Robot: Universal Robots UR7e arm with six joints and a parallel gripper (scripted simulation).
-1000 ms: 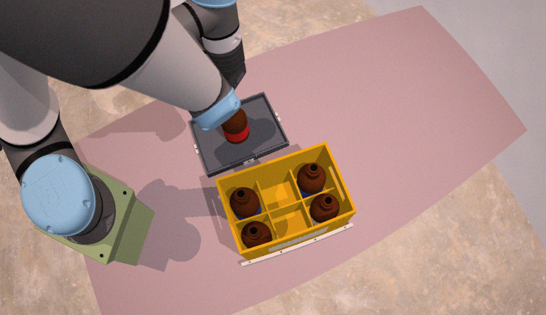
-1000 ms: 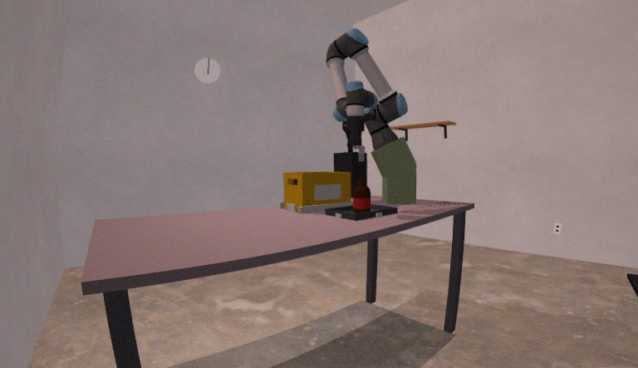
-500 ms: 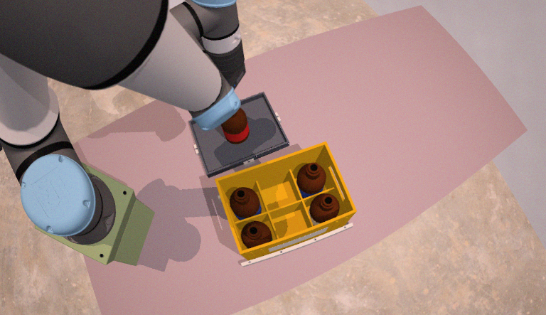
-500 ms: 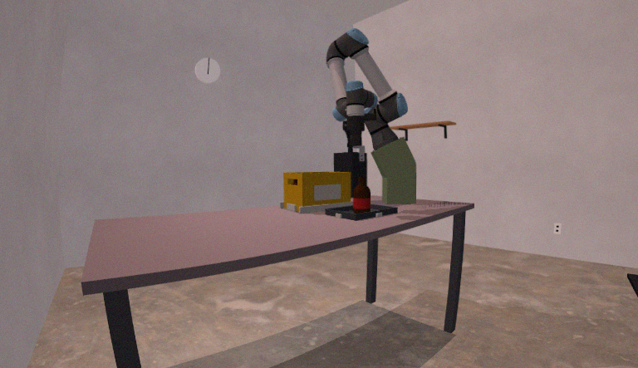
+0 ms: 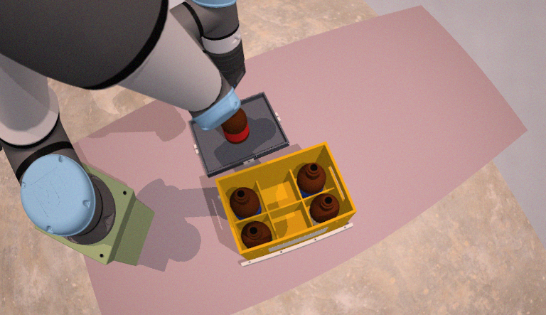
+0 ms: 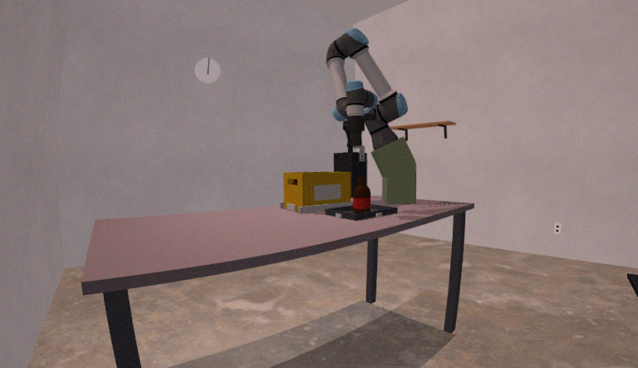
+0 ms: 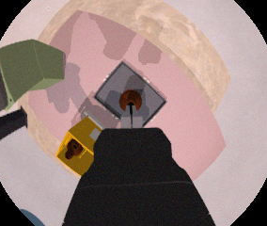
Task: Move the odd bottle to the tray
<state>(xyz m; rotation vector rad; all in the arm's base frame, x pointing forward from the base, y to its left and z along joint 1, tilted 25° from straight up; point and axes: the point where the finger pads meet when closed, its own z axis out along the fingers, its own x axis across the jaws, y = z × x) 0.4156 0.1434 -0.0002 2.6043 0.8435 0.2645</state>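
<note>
My gripper (image 6: 355,153) hangs above the bottle (image 6: 360,198), fingers pressed together on nothing. The bottle stands upright on the tray (image 5: 277,125); four others stand in the crate (image 5: 341,198). It looks rigid, smooth, bottom-heavy: best gripped at the neck.

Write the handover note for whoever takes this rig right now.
Gripper: shut, empty, well above the tray.
Red-labelled bottle: upright on the tray, released.
Crate: four bottles standing in the end compartments, two at each end; both middle compartments empty.
Done: one bottle moved to the tray.
Left: nothing visible to move. Whether it is the odd-necked one cannot be told from these views.
</note>
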